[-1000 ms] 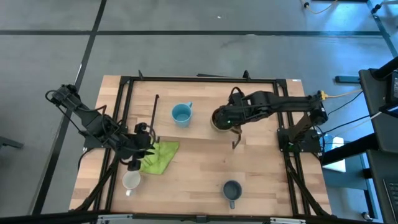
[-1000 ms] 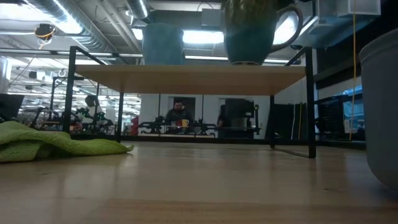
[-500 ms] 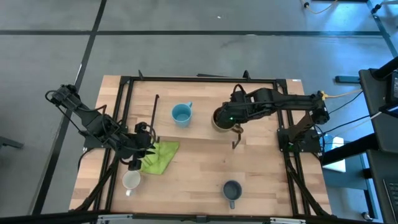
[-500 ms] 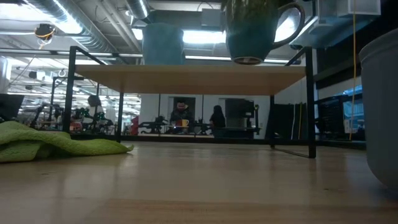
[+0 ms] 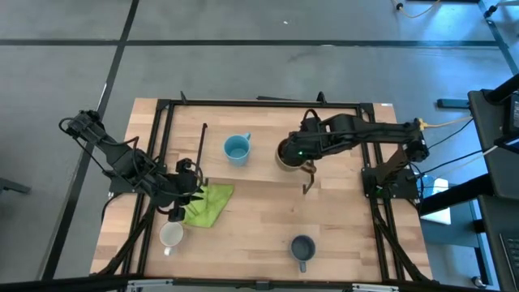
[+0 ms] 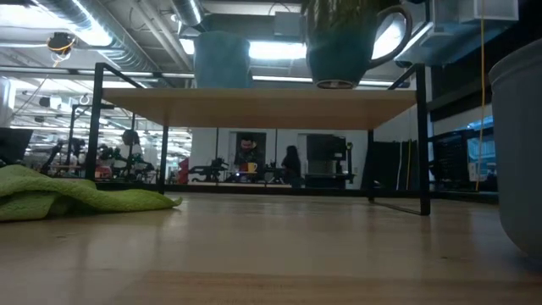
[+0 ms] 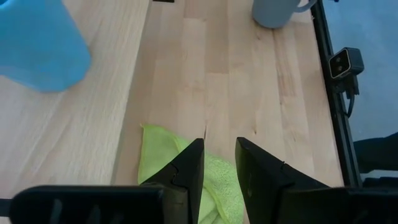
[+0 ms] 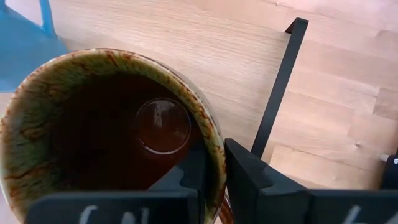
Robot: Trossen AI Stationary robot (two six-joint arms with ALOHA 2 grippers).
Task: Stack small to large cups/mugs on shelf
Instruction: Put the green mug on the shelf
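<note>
Brown glaze with a dark inside fills my right wrist view: my right pincer (image 8: 212, 167) is clamped on the rim of the brown mug (image 8: 106, 134), one finger inside the wall and one outside. In the low view that mug (image 6: 343, 42) hangs just clear of the shelf (image 6: 262, 108), a thin gap showing under its base, handle turned to the side. Seen from above, my right pincer (image 5: 302, 154) holds the mug (image 5: 285, 154) over the shelf's board (image 5: 268, 174), near the black wire end frame that runs just past my fingers.

Further along the shelf from that pincer, well apart from the brown mug, stands the light blue mug (image 5: 236, 149), upright on the board.

My left pincer (image 7: 219, 163) hovers over the green cloth (image 7: 171, 162), its fingers narrowly parted and holding nothing. The cloth (image 5: 207, 203) lies on the tabletop (image 5: 268, 231), right under that pincer (image 5: 188, 193). The white mug (image 5: 170, 236) sits just beside it on the table, on the side toward the table's near edge. The grey-blue mug (image 5: 302, 247) stands well away from both pincers, also on the tabletop near that edge.
</note>
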